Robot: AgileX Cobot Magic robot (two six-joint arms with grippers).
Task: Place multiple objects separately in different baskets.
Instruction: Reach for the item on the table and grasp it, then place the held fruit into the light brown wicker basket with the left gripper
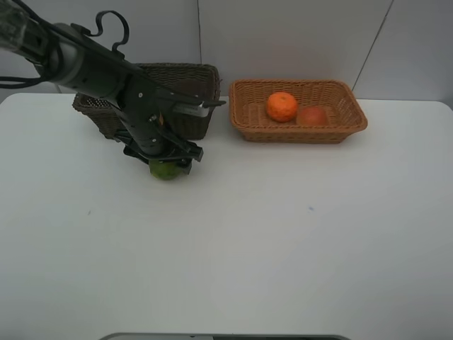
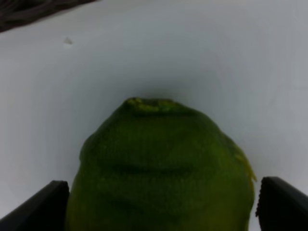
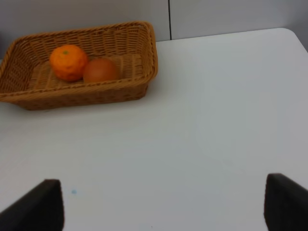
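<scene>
Jaws of the left gripper (image 2: pixel 161 202) stand spread around the green fruit (image 1: pixel 165 168). Next they must squeeze, lift, and go toward two o'clock to the tan basket (image 1: pixel 297 132).

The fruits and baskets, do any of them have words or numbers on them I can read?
No readable text anywhere.
Orange: no sticker or words.
Red-orange fruit: none.
Green fruit: none.
Light basket and dark basket: no labels.
Left arm: no writing can be made out.
</scene>
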